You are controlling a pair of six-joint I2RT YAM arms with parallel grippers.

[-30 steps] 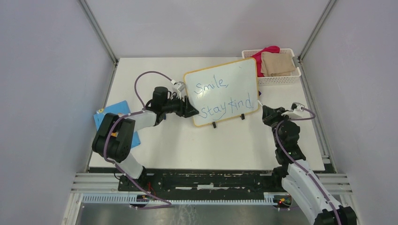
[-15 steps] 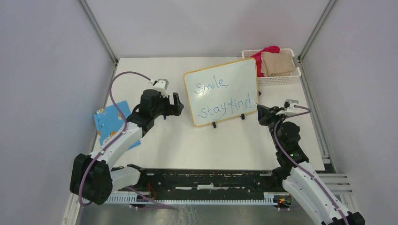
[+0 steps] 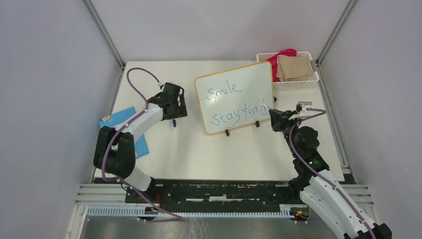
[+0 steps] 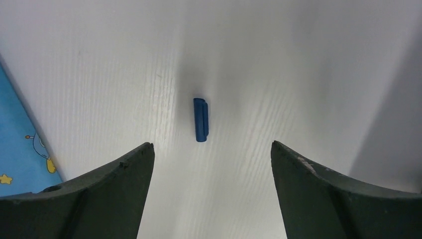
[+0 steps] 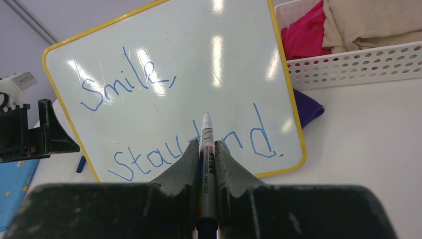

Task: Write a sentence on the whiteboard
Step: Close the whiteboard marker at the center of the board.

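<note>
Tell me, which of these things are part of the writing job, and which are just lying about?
Job: whiteboard, blue sentence, marker in the right gripper, blue cap.
Lying about: blue card, white basket, cloths inside it.

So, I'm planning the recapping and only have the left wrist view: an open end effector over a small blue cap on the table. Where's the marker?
Observer: The right end effector holds the marker, tip pointing at the whiteboard.
Operator: Is the writing finished?
Observer: The sentence reads "Smile," then "Stay kind", with a dot after it.
Operator: Which side of my cap is the whiteboard?
Observer: In the top view the whiteboard stands right of the cap, apart from it.
</note>
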